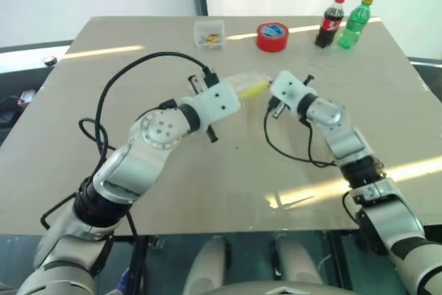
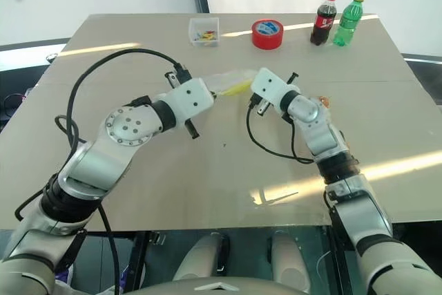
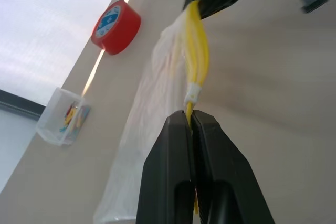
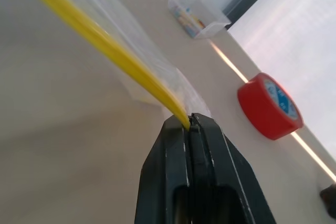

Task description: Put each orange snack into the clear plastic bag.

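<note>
The clear plastic bag (image 1: 247,82) hangs stretched between my two grippers, just above the middle of the table. My left gripper (image 3: 190,116) is shut on one end of the bag's yellow strip (image 3: 197,51). My right gripper (image 4: 189,119) is shut on the strip's other end, with the crinkly film (image 4: 105,14) trailing away from it. In the head views the left gripper (image 1: 237,92) and right gripper (image 1: 271,92) face each other a short span apart. A small orange snack (image 2: 323,102) peeks out on the table beside my right forearm.
At the table's far side stand a small clear box of coloured bits (image 1: 209,34), a red tape roll (image 1: 272,36), a cola bottle (image 1: 331,21) and a green bottle (image 1: 356,21). Black cables loop off both wrists. The tan tabletop (image 1: 228,170) stretches toward me.
</note>
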`<state>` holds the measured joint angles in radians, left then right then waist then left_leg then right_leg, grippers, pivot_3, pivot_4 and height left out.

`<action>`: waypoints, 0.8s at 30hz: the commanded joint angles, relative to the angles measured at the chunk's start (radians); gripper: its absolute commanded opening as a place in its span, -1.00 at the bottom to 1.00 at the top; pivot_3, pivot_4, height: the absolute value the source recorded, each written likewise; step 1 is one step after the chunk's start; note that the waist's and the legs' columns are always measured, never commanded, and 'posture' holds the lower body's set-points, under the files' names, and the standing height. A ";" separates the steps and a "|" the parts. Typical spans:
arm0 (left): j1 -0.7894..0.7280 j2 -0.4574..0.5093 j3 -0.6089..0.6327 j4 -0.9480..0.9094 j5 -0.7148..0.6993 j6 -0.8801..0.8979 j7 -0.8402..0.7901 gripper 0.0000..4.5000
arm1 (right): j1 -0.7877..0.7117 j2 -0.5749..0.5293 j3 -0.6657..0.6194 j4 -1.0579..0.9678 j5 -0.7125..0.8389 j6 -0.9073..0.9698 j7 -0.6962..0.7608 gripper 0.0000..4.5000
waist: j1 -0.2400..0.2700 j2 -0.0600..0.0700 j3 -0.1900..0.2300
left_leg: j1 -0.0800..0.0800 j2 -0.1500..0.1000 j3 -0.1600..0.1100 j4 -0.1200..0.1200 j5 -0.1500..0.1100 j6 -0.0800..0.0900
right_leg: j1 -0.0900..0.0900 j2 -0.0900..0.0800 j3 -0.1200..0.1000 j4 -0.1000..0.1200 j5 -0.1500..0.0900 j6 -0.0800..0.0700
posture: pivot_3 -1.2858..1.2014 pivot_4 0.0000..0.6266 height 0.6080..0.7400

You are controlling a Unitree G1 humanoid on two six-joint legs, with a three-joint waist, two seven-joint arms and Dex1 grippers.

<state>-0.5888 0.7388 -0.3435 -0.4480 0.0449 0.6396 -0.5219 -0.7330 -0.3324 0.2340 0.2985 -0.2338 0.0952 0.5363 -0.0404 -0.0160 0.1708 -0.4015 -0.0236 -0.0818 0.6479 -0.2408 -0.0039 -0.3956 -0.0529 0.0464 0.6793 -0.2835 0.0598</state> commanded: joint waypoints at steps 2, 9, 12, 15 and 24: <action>0.021 -0.011 0.113 0.105 -0.031 -0.204 -0.045 -1.00 | 0.075 -0.037 -0.038 -0.123 0.026 0.008 0.003 -0.16 | 0.001 0.000 0.000 | 0.000 0.000 0.000 0.000 0.000 0.000 | 0.000 0.000 0.000 0.000 0.000 0.000 | 0.03 -0.52 1.00; 0.033 -0.026 0.119 0.198 0.022 -0.358 -0.063 -1.00 | 0.200 -0.009 -0.132 -0.362 0.216 0.184 0.058 -0.60 | -0.001 0.000 0.000 | 0.000 0.000 0.000 0.001 -0.002 0.004 | 0.000 0.000 0.000 0.001 0.000 0.000 | 0.03 -0.52 1.00; 0.046 -0.035 0.128 0.211 0.025 -0.394 -0.075 -1.00 | 0.196 0.051 -0.152 -0.433 0.286 0.271 0.029 -0.99 | -0.002 0.000 0.000 | 0.000 0.001 0.000 0.001 -0.003 0.004 | 0.000 0.000 0.000 0.002 0.000 0.000 | 0.03 -0.52 1.00; 0.051 -0.036 0.130 0.222 0.039 -0.442 -0.083 -1.00 | 0.171 0.129 -0.159 -0.460 0.336 0.340 -0.014 -0.99 | -0.002 0.000 0.000 | 0.000 0.001 -0.001 0.001 -0.002 0.004 | 0.000 0.001 -0.001 0.003 0.000 0.000 | 0.03 -0.52 1.00; 0.070 -0.054 0.145 0.197 0.057 -0.447 -0.090 -1.00 | 0.128 0.184 -0.106 -0.432 0.352 0.356 -0.023 -0.99 | 0.001 0.000 0.000 | 0.000 0.000 -0.002 0.002 -0.002 0.004 | 0.000 0.000 -0.002 0.002 0.000 0.000 | 0.03 -0.52 1.00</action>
<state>-0.5204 0.6868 -0.2317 -0.2132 0.0946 0.2074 -0.6145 -0.5780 -0.1503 0.1239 -0.1107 0.1038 0.4560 0.5169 -0.0391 -0.0159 0.1707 -0.4016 -0.0240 -0.0840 0.6496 -0.2433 0.0004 -0.3952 -0.0530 0.0444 0.6810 -0.2834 0.0599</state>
